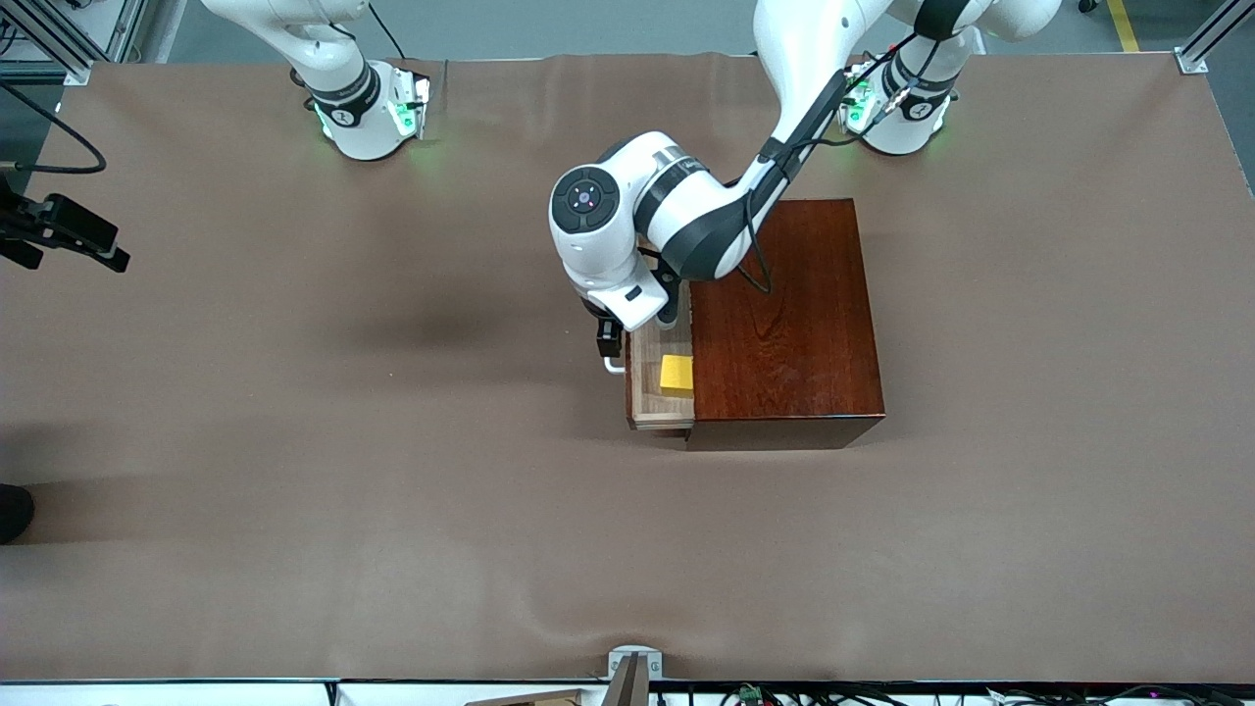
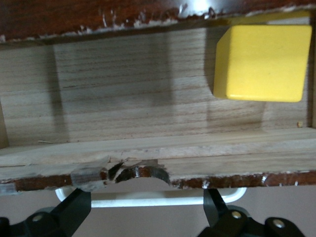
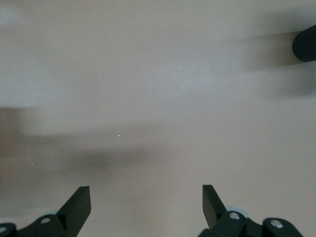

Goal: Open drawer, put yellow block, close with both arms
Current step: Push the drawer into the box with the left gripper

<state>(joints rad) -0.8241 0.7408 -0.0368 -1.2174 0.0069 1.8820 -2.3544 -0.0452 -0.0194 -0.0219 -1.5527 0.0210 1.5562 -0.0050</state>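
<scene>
The drawer (image 1: pixel 645 384) stands partly pulled out of the dark reddish-brown box (image 1: pixel 784 314), toward the right arm's end of the table. The yellow block (image 1: pixel 677 374) lies on the tray's pale floor (image 2: pixel 123 98), in the part nearer the front camera; the left wrist view shows this block (image 2: pixel 261 61) too. My left gripper (image 1: pixel 610 343) is open at the white handle (image 1: pixel 614 365). In the left wrist view the handle (image 2: pixel 148 201) runs across between the left gripper's (image 2: pixel 147 200) tips; nothing is gripped. My right gripper (image 3: pixel 145 197) waits open over bare table.
The brown table cover (image 1: pixel 392 490) stretches wide on both sides of the box. A dark rounded object (image 1: pixel 12 512) sits at the table's edge at the right arm's end, and a dark rounded shape (image 3: pixel 306 43) also shows in the right wrist view.
</scene>
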